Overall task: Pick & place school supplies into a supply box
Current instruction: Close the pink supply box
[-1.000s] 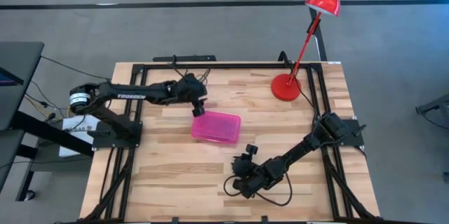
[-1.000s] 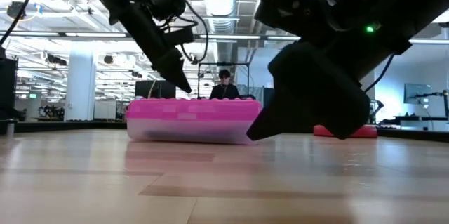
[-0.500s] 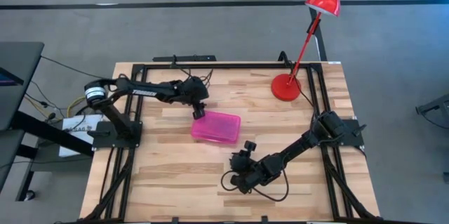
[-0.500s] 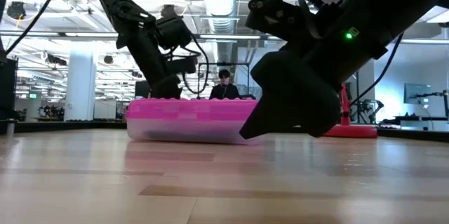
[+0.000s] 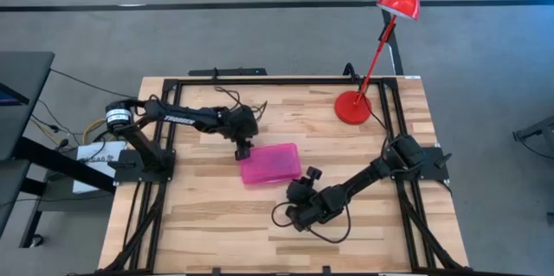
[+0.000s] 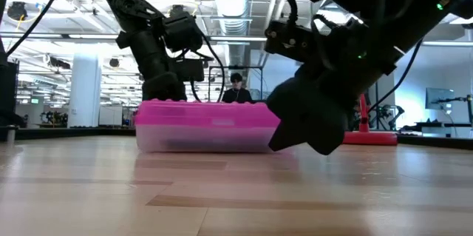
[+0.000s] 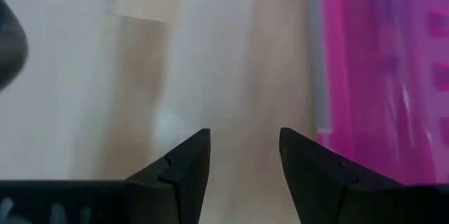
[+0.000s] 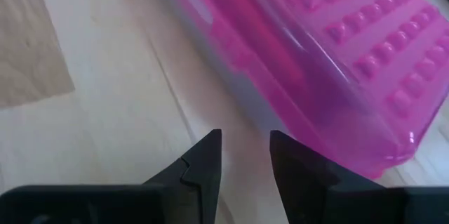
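On the table (image 5: 216, 215) we list one supply box (image 5: 271, 163): studded pink lid shut, clear base, contents indistinct. Left gripper (image 7: 243, 155) and right gripper (image 8: 245, 155) gape empty beside it.

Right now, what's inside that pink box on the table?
The lid of the pink box is shut. Through its clear base only a dark blur shows; what lies inside cannot be told.

The supply box (image 5: 271, 163) has slid and rotated; both arms moved closer.
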Available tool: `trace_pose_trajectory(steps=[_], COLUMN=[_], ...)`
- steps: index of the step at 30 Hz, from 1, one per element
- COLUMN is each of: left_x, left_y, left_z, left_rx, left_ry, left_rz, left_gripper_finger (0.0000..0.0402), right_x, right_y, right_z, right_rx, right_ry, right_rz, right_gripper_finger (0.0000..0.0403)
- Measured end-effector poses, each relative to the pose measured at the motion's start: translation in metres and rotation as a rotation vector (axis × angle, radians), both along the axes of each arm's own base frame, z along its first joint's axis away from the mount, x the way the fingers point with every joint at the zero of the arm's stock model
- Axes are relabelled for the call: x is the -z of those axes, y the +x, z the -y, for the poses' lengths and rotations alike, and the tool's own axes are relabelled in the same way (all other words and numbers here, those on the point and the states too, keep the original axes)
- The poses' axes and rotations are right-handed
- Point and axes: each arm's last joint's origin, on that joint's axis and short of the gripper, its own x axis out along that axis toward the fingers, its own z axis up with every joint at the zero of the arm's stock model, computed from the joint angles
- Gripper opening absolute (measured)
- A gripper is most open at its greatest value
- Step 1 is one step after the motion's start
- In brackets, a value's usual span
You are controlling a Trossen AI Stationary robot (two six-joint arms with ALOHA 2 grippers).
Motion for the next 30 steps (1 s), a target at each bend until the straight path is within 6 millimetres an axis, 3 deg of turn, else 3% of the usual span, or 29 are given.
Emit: trace_pose_trajectory(steps=[19, 30], left_x=[0.001, 0.0], left_y=[0.011, 0.011], left_z=[0.096, 0.128], left_rx=[0.201, 0.224], left_ry=[-0.033, 0.018], left_rz=[-0.027, -0.004], left_gripper_finger=[0.0167, 0.0167], right_x=[0.002, 0.001], right_y=[-0.012, -0.01], right_z=[0.007, 0.011], right_rx=[0.087, 0.096], right_ry=[-0.075, -0.106], right_rz=[-0.043, -0.036], right_gripper_finger=[0.0117, 0.0117])
